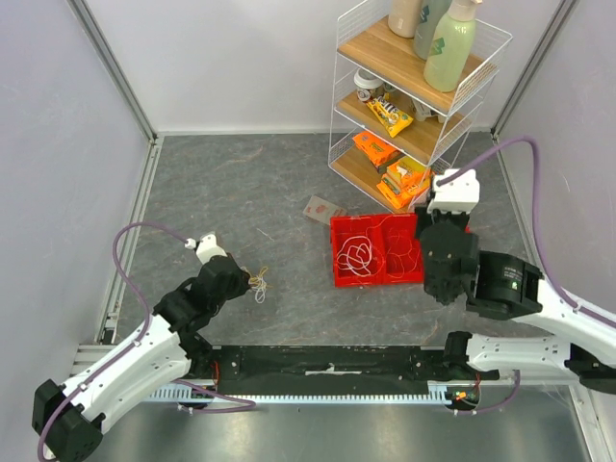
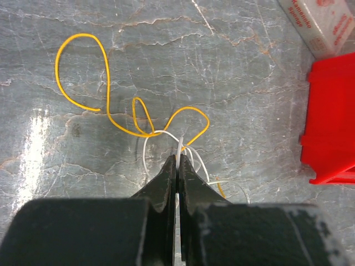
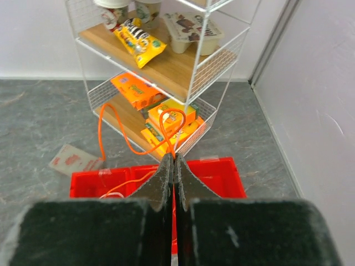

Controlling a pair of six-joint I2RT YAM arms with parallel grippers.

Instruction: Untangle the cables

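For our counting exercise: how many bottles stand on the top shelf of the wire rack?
3. A tan bottle at the left, a grey-green bottle in the middle, a pale green pump bottle on the right. More may be hidden behind them.

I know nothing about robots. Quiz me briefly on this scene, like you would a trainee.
1. True or false: the left end effector is wide open.
2. What colour wire does the right end effector pinch? A orange, B green, C blue.
3. Fill in: the right end effector hangs above a red ____.
Key: 1 false, it is shut on the white wire; 2 A, the orange wire; 3 bin.
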